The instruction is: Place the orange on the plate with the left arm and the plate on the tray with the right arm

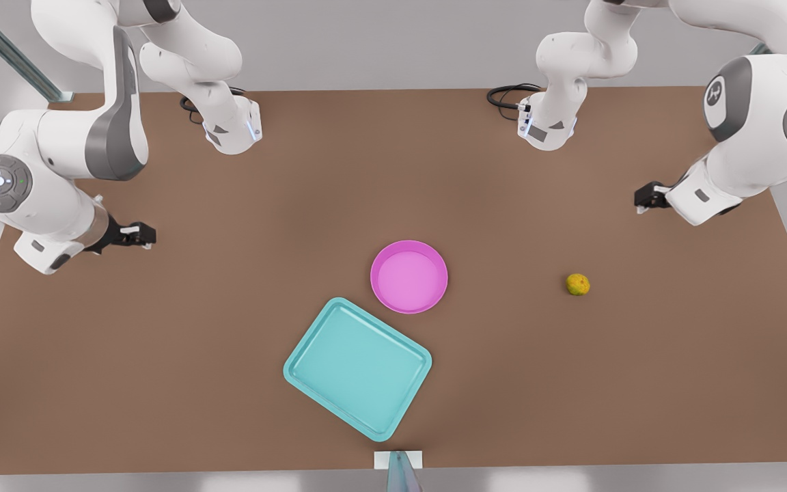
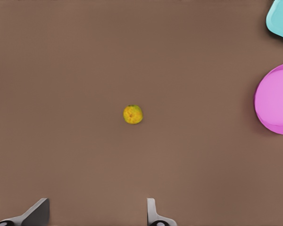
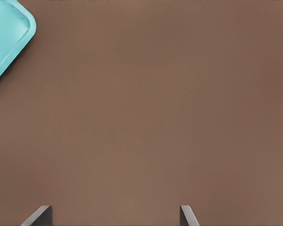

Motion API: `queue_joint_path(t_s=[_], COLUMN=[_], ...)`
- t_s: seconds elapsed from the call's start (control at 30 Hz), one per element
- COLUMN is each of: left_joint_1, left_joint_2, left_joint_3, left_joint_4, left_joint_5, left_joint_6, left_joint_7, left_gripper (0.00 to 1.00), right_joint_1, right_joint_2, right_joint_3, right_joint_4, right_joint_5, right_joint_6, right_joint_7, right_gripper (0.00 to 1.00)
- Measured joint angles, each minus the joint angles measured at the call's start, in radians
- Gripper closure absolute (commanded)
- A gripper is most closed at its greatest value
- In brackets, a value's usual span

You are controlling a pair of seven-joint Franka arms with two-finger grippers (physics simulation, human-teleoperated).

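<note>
Front view is showing the orange (image 1: 578,284) sitting alone on the brown table (image 1: 161,383), well apart from the pink plate (image 1: 409,277) toward the front view's right, while the plate is lying empty just beside one side of the turquoise tray (image 1: 358,367), nearly touching its rim. The left gripper (image 1: 641,199) is hovering at the front view's right, near the orange but not over it; its wrist camera is looking down on the orange (image 2: 133,114) with its fingers (image 2: 152,213) spread wide and holding nothing, and the plate (image 2: 276,100) and a tray corner (image 2: 280,19) are sitting off to one side. The right gripper (image 1: 142,235) is waiting at the front view's left with its fingers (image 3: 187,215) likewise apart and empty, a tray corner (image 3: 9,37) showing beyond it. Nothing is yet being grasped, so the step in hand is likely the left arm's reach for the orange. To do it well, the gripper should be centering straight over the fruit and coming down with the fingers straddling its widest part, since a small round thing is apt to roll away if one finger is touching first. Closing gently and lifting clear before crossing to the plate should be keeping it from bumping the rim.
</note>
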Motion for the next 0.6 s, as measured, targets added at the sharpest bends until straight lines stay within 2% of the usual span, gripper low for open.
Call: queue_joint_path(t_s=[0.1, 0.23, 0.33, 0.6], left_joint_1=[0.007, 0.001, -0.003, 0.001], left_joint_2=[0.071, 0.167, 0.246, 0.333], left_joint_3=[0.003, 0.006, 0.012, 0.034], left_joint_4=[-0.037, -0.39, -0.514, -0.61], left_joint_5=[-0.001, -0.008, -0.011, -0.014], left_joint_6=[0.023, 0.261, 0.483, 0.876], left_joint_7=[0.006, 0.007, 0.002, -0.007], left_gripper=[0.0, 0.0, 0.0, 0.0], right_joint_1=[0.0, -0.001, -0.002, -0.001], right_joint_2=[0.001, 0.002, 0.006, 0.009], right_joint_3=[0.0, 0.0, 0.0, 0.0], right_joint_4=[0.0, 0.0, -0.003, -0.005], right_joint_5=[0.0, 0.001, 0.006, 0.015], right_joint_6=[0.019, 0.031, 0.032, 0.033], right_joint_7=[-0.009, -0.018, -0.024, -0.035], right_gripper=[0.0, 0.0, 0.0, 0.0])
